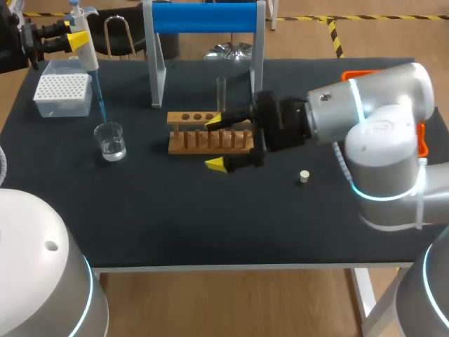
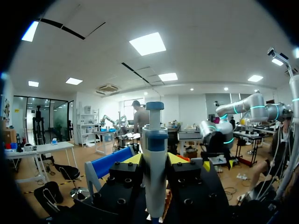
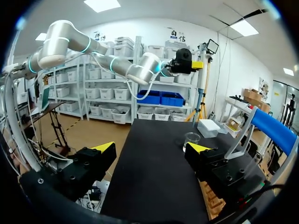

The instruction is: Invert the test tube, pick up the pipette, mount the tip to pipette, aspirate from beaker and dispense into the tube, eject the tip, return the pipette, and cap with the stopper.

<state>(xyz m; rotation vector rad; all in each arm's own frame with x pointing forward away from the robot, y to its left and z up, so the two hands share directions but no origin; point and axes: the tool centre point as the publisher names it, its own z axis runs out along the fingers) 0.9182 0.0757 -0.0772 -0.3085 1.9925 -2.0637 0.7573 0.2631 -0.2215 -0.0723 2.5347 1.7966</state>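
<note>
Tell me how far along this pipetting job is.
Looks done: the test tube stands in the rack, and the left gripper holds the pipette with a tip mounted. In hand: the tip points down over the beaker; contact with the liquid is unclear. Left: dispensing, ejecting, returning the pipette, capping. The stopper lies on the table, and the right gripper is open by the rack.

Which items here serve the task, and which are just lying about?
Job: white-and-blue pipette, clear glass beaker, clear glass test tube, wooden tube rack, white tip box, small pale stopper, blue-barred stand.
Idle: orange object, partly hidden.
</note>
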